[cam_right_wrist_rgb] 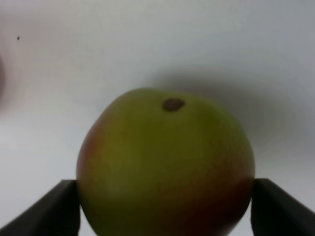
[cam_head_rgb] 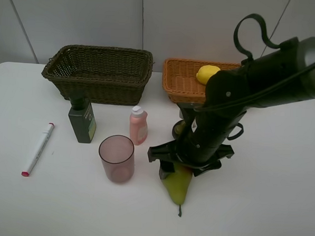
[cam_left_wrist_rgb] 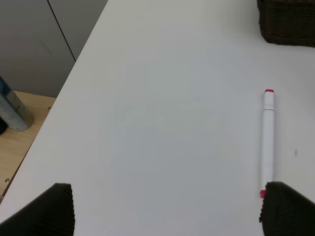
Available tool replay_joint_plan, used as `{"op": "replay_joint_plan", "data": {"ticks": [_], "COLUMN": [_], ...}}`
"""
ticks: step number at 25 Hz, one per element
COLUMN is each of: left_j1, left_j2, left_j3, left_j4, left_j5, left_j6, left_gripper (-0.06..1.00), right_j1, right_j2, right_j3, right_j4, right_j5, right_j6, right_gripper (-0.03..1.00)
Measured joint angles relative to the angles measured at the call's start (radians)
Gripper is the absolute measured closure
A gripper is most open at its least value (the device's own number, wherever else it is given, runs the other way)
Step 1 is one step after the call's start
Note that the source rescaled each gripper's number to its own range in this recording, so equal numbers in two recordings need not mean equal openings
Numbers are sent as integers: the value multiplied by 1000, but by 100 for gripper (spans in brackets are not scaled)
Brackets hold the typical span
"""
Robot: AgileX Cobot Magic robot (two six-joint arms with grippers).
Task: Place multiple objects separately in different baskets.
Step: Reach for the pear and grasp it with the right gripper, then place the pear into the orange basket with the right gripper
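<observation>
A green-red pear (cam_head_rgb: 178, 187) lies on the white table in front of the baskets, its stem towards the front edge. My right gripper (cam_head_rgb: 178, 169) is down over it, and in the right wrist view the fingers (cam_right_wrist_rgb: 54, 209) press both sides of the pear (cam_right_wrist_rgb: 165, 162). A yellow lemon (cam_head_rgb: 207, 73) sits in the light orange-tan basket (cam_head_rgb: 175, 82). The dark basket (cam_head_rgb: 98, 88) holds nothing that I can see. My left gripper (cam_left_wrist_rgb: 167, 216) hangs open over the table's left part, close to the white red-tipped marker (cam_left_wrist_rgb: 267, 140).
A dark green bottle (cam_head_rgb: 82, 120), a small pink bottle (cam_head_rgb: 138, 125) and a translucent pink cup (cam_head_rgb: 116, 158) stand left of the pear. The marker (cam_head_rgb: 38, 149) lies far left. A dark round thing (cam_head_rgb: 177, 130) is partly hidden behind my right arm.
</observation>
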Motion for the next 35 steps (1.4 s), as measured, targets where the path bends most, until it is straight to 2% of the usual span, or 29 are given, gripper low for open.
{"op": "replay_joint_plan", "data": {"ticks": [12,15,22,26,31,35], "left_j1": [0,0,0,0,0,0], "left_j2": [0,0,0,0,0,0], "left_j3": [0,0,0,0,0,0], "left_j4": [0,0,0,0,0,0], "left_j5": [0,0,0,0,0,0], "left_j6": [0,0,0,0,0,0], "left_gripper": [-5,-5,-5,-5,-5,-5], "right_j1": [0,0,-3,-35,-107,-174], "right_j2": [-64,-100,-175,-187,-187,-187], "right_j3": [-1,-18,-155,-259,-361,-396], "right_j4": [-20,-36,-159,-243,-333,-364], "right_j5": [47,92,237,294,288,191], "right_j6": [1,4,33,42,39,3], "right_gripper": [78,78,78,78,78,78]}}
